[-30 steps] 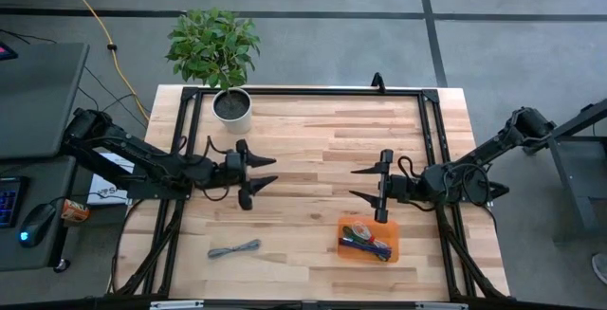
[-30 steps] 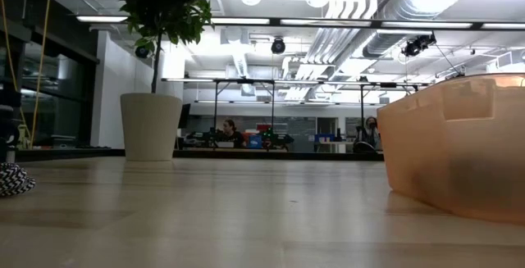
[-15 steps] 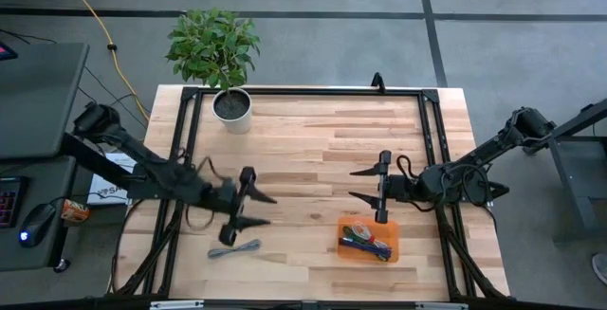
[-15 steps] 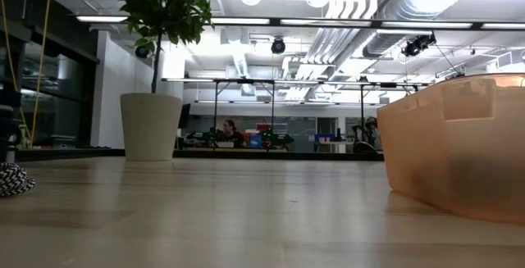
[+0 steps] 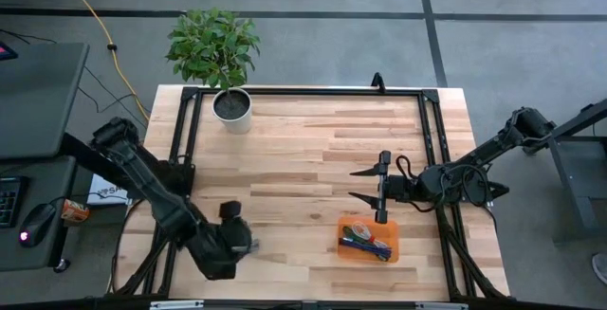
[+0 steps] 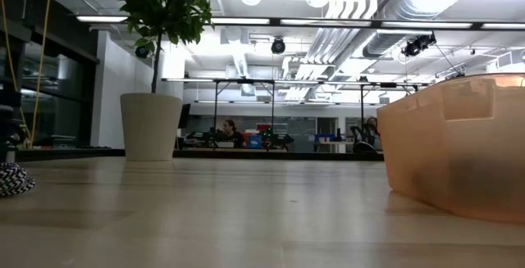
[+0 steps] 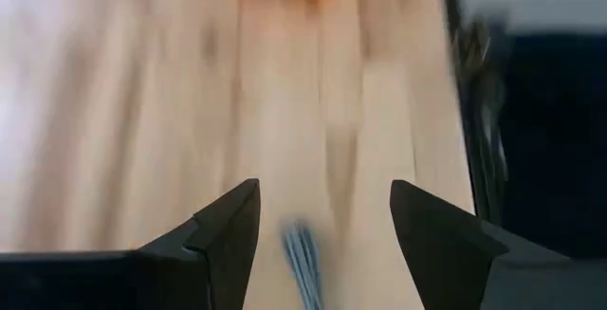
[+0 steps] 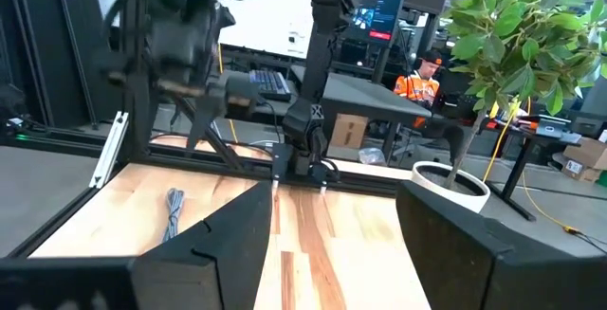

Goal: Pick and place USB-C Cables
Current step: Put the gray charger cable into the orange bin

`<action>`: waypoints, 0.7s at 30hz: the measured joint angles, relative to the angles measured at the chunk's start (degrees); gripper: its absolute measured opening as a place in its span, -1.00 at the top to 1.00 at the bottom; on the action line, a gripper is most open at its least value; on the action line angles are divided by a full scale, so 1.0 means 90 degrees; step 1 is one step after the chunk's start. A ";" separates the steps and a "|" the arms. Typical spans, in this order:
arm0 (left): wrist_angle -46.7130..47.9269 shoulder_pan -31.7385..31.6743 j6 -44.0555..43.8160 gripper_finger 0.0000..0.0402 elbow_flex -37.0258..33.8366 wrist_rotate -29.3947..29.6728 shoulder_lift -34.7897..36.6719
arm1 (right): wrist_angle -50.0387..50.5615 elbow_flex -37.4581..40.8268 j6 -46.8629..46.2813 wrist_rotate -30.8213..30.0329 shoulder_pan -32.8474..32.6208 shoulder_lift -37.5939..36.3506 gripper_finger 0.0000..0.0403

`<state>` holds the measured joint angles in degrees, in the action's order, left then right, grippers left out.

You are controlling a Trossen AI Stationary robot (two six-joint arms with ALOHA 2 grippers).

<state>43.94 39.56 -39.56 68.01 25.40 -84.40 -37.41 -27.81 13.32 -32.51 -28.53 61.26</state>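
The thin grey bundled USB-C cable [image 8: 174,211] is lying flat on the pale wooden table [image 5: 303,149], close to the near edge and toward its left corner. In the high view the arm is hiding it. It looks light, soft and bendy, so it will probably flop at both ends when lifted. The best place to pinch it is likely the middle, where the loops are bunched together. One grey cable is showing.

The left gripper [image 7: 322,217] is hanging right over that cable with its two dark fingers spread apart and nothing between them.

A little farther along the near edge, toward the right, the small orange plastic tray [image 5: 369,238] is sitting. It is holding a tangle of blue and green cables [image 5: 365,240]; they are too small to count.

The right gripper [image 5: 359,184] is waiting just behind the tray, fingers wide apart and empty.

At the far left corner one leafy green plant in a white pot [image 5: 230,108] is standing.
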 joint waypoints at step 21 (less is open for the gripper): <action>0.0523 0.0056 -0.1609 -0.08 -0.0392 -0.1849 -0.2220 | 0.0045 0.0000 -0.0002 -0.0002 0.0000 0.0002 -0.08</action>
<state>48.65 40.07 -54.04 64.49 8.76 -104.37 -37.00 -27.81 13.30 -32.53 -28.53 61.28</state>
